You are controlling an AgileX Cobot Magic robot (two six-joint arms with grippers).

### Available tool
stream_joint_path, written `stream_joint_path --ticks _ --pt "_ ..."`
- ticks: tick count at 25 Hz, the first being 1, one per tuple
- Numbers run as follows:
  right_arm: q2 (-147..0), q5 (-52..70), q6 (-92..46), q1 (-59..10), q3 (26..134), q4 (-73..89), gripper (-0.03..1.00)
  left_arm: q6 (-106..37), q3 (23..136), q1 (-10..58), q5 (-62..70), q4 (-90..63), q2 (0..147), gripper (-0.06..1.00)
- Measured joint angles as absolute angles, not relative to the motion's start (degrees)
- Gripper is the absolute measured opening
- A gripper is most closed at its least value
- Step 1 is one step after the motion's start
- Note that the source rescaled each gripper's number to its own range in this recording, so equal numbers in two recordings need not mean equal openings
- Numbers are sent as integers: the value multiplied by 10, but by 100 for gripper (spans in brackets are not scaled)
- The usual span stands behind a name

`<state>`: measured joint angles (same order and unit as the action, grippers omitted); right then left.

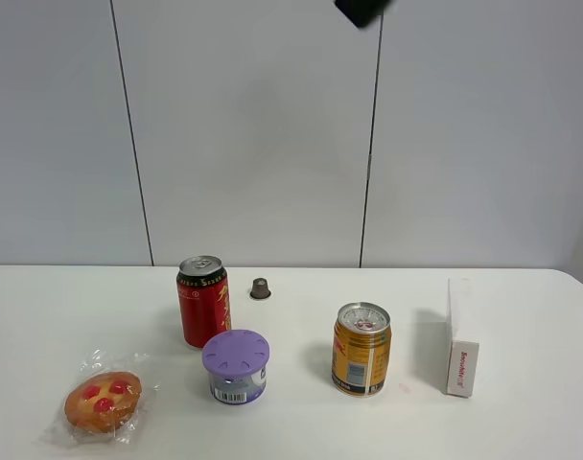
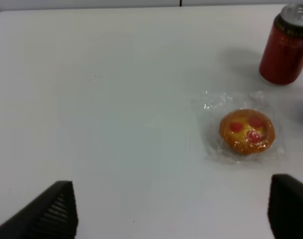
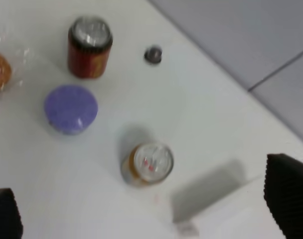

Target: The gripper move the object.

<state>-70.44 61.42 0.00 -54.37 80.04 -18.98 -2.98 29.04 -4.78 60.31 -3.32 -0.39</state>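
Wrapped bun [image 1: 103, 401]: I see it lying flat on the white table [image 1: 522, 422], at the front left in the high view. Its red spots face up and its clear wrap is crinkled around it.
Left claw [image 2: 170, 201]: I read its jaws as standing wide apart, with nothing between them.
Bun relative to left claw: the bun lies ahead of the jaw tips and apart from them, off the midline and nearer one jaw than the other.
Right claw [image 3: 141, 199]: its jaws are spread wide and empty, looking down on the table from high up. The bun shows only at the edge of its view, well apart.
Red can [image 1: 203, 300]: upright, behind and to the right of the bun, clear of the wrap.
Purple-lidded tub [image 1: 236, 365]: just in front of the red can, to the right of the bun.
Gold can [image 1: 361, 348]: upright, to the right of the tub, well apart from the bun.
Small grey cap [image 1: 261, 287]: near the wall, just beside the red can.
White box [image 1: 461, 337]: standing on edge at the far right.
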Motion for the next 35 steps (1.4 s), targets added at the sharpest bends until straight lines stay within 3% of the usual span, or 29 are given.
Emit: stream_joint_path --ticks 6,17,21,35 --pt "-563 581 89 -526 600 -174 100 -30 290 -48 603 -33 -4 100" --pt "-492 578 111 -265 480 -66 100 -30 290 -48 603 -33 -4 100" --pt "-475 570 111 -204 432 -36 100 -30 290 -48 603 -33 -4 100" --pt "-257 509 82 -145 321 -9 99 -30 290 -48 603 -33 -4 100"
